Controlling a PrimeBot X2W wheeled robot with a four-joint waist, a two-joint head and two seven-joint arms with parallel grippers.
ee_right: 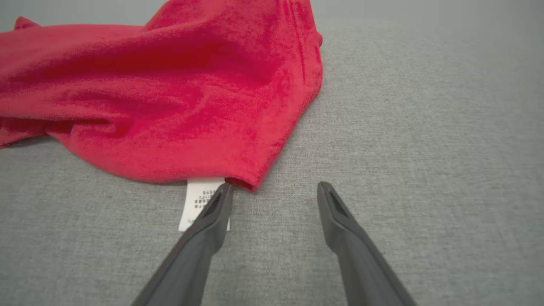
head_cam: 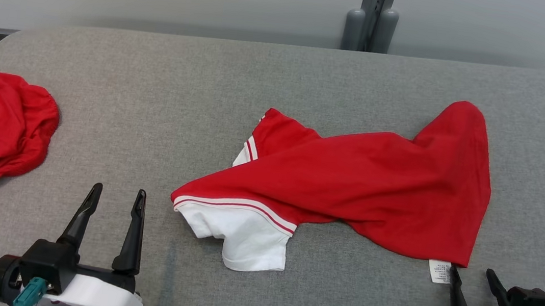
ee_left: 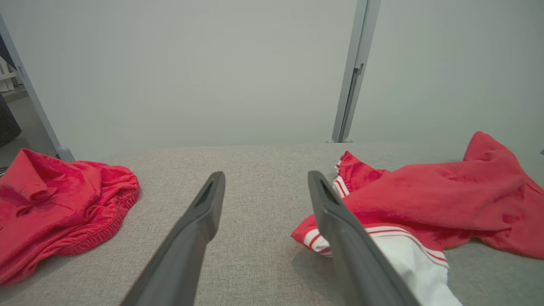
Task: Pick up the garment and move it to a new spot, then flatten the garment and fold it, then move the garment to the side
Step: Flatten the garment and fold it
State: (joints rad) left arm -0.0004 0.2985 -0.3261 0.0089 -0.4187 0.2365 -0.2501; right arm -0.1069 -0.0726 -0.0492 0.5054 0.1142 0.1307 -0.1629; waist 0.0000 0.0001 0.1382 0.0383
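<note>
Head view: garment (head_cam: 351, 182) beside right tool (head_cam: 472, 272)

Dark tapered fingers (head_cam: 82, 216), black mounts (head_cam: 48, 253), white shells (head_cam: 96, 300), teal connectors (head_cam: 32, 291)

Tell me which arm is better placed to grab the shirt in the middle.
Right, probably: the right pincer, open, sits at the shirt's near corner by the label; the left pincer stands apart.
</note>
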